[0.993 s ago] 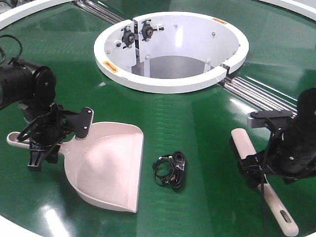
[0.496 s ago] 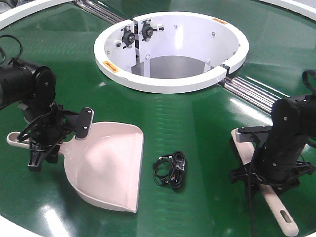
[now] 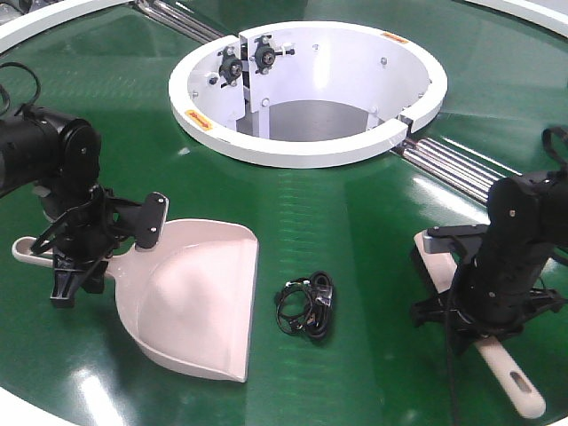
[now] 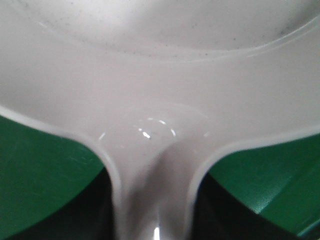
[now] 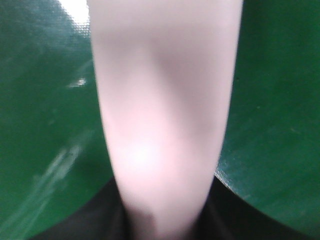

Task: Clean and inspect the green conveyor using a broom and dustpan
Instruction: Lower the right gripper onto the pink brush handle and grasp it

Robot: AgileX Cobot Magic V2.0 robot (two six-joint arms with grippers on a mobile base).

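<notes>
Glossy green conveyor (image 3: 355, 231) carried everything. Left gripper (image 3: 75, 253) sat clamped on the dustpan (image 3: 191, 297) handle; right gripper (image 3: 479, 306) sat over the broom (image 3: 510, 382) handle, its grip unclear.

We read no legible text. Two small orange stickers (image 3: 194, 118) on white ring housing (image 3: 266, 146) rim; print too small to read.
</notes>
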